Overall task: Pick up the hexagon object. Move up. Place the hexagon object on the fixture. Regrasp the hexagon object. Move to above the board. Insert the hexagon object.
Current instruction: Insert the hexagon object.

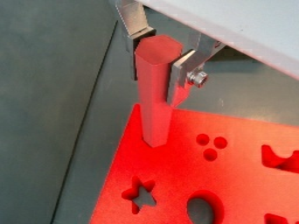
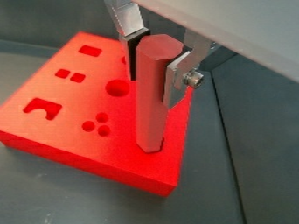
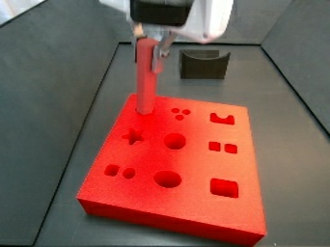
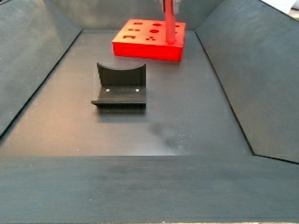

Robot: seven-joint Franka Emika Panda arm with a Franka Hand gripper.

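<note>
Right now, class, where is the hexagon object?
The hexagon object stands upright in the gripper, its lower end at a corner of the board, near the star hole in a side view.

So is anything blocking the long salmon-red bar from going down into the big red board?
Nothing visible does. The gripper holds the salmon-red hexagon bar upright, its lower end already at the red slab board near one corner.

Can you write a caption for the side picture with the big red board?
Tool holds hexagon object upright on the board.
</note>
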